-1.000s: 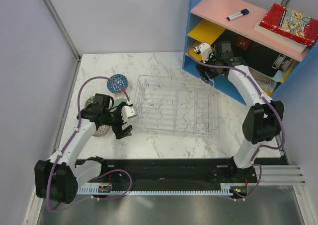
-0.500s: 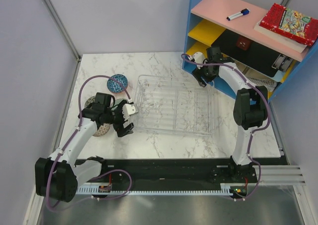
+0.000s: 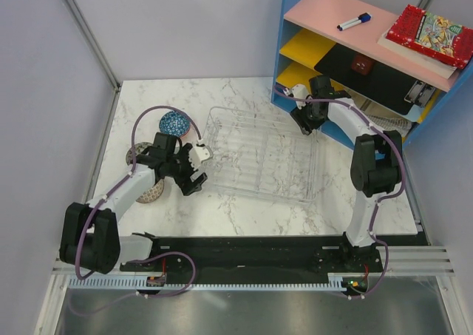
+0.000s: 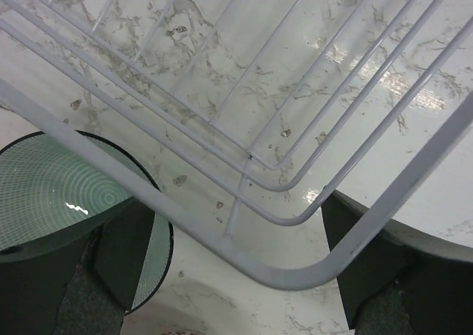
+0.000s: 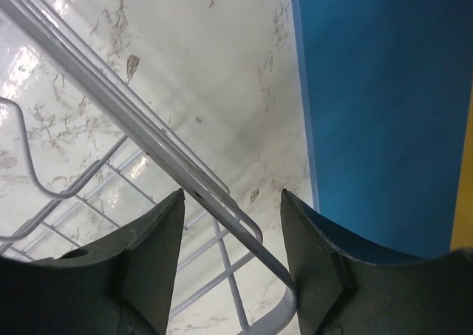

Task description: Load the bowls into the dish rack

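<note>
Bright, even light; glare streaks the marble (image 5: 222, 69).

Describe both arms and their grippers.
The left arm and right arm match: slim white links, bulky black joints and bases. A purple cable loops along each. The left gripper and right gripper each carry a white camera block and two blunt dark-grey fingers.

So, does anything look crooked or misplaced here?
Yes: the dish rack sits askew, turned against the table edges, its far right corner near the blue shelf. It is empty; the left hand and right hand straddle its rim.
</note>
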